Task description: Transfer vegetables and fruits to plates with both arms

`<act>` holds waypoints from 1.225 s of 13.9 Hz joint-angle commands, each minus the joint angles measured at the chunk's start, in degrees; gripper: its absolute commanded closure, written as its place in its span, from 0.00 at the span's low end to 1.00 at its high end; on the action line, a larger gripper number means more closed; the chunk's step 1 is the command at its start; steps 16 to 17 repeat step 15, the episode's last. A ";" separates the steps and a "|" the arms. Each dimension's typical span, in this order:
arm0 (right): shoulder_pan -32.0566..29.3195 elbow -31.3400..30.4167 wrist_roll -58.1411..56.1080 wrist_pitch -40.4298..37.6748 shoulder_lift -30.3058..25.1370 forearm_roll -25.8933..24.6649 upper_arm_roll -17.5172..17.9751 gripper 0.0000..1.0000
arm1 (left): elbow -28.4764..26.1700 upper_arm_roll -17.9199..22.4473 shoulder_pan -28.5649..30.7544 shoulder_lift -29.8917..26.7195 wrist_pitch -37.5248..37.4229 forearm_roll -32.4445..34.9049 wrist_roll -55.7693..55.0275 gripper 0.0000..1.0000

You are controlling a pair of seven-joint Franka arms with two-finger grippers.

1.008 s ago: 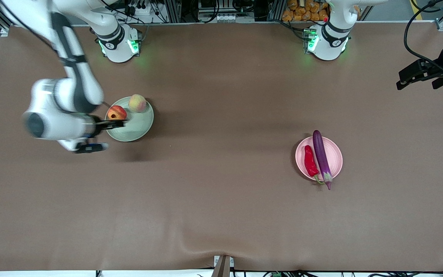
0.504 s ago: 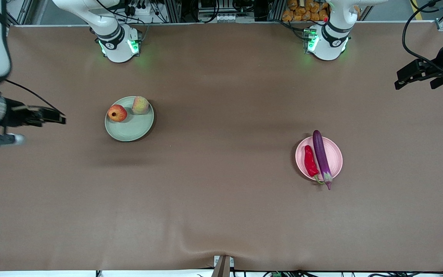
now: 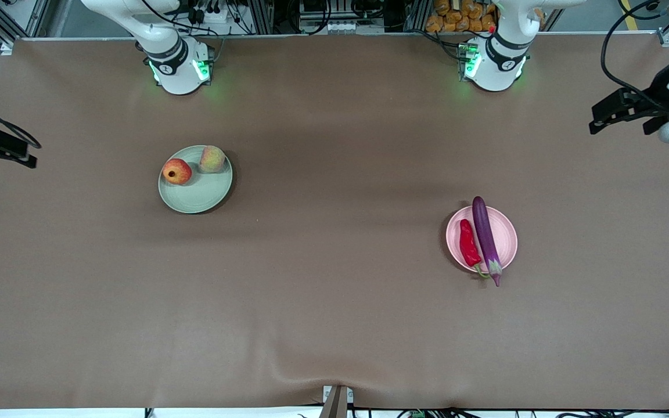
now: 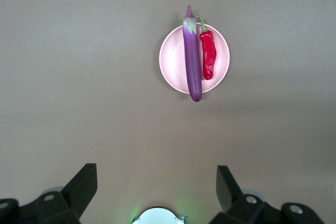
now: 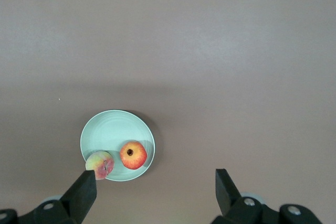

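The pale green plate point(image 3: 201, 197) holds the red-orange pomegranate-like fruit point(image 3: 176, 171) and the peach point(image 3: 211, 158). The pale pink plate point(image 3: 509, 232) holds the purple eggplant point(image 3: 486, 238) and the red chili point(image 3: 468, 244); the eggplant's stem end overhangs the rim. My right gripper point(image 3: 3, 154) is open and empty, high over the right arm's end of the table. My left gripper point(image 3: 619, 115) is open and empty, high over the left arm's end. The right wrist view shows the green plate point(image 5: 105, 132), fruit point(image 5: 133, 155) and peach point(image 5: 100, 164). The left wrist view shows the pink plate point(image 4: 170, 61), eggplant point(image 4: 192, 59) and chili point(image 4: 208, 56).
The brown table cover has a wrinkle near the front edge point(image 3: 311, 371). The arm bases point(image 3: 180, 67) point(image 3: 491, 61) glow green at the back edge. Cables and a bag of orange items point(image 3: 462, 17) lie past the back edge.
My right gripper has pulled away from the green plate to the right arm's end of the table, leaving the pomegranate-like fruit on the plate. The left gripper has shifted only slightly.
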 commanded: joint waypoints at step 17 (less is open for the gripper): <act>-1.17 -3.90 7.58 -3.43 -7.68 -2.01 0.87 0.00 | -0.08 -4.08 0.45 -2.53 -1.82 3.29 -3.95 0.00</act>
